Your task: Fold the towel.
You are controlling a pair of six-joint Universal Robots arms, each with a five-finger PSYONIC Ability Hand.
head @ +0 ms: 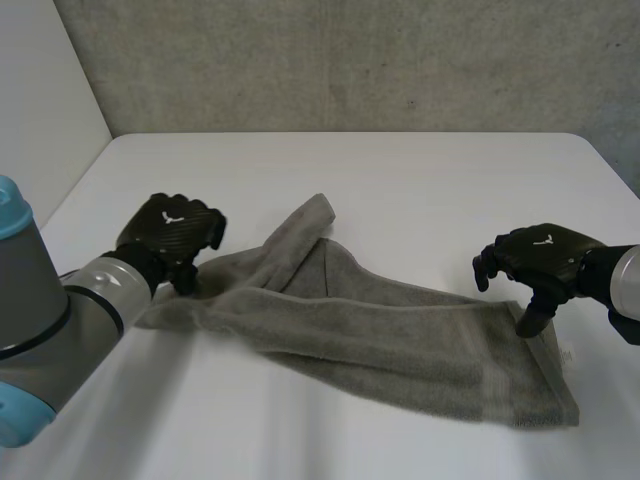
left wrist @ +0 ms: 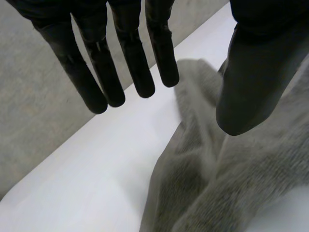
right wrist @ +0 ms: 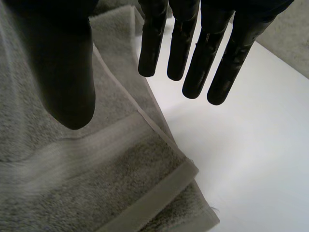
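A grey towel (head: 380, 335) lies rumpled and loosely doubled across the white table (head: 420, 180), running from my left hand (head: 170, 232) down to the front right. The left hand hovers at the towel's bunched left end. In its wrist view the left hand (left wrist: 101, 63) has straight fingers with the thumb spread apart, and the towel (left wrist: 227, 183) lies under the thumb with nothing pinched. My right hand (head: 545, 258) hangs over the towel's right end. In its wrist view the right hand (right wrist: 63, 63) is spread above the banded, layered corner of the towel (right wrist: 82, 183), holding nothing.
A grey concrete wall (head: 350, 60) runs behind the table's far edge and a pale panel (head: 40, 110) stands at the left. Bare tabletop lies beyond the towel and along the front left. My left arm (head: 40, 320) stands at the front left corner.
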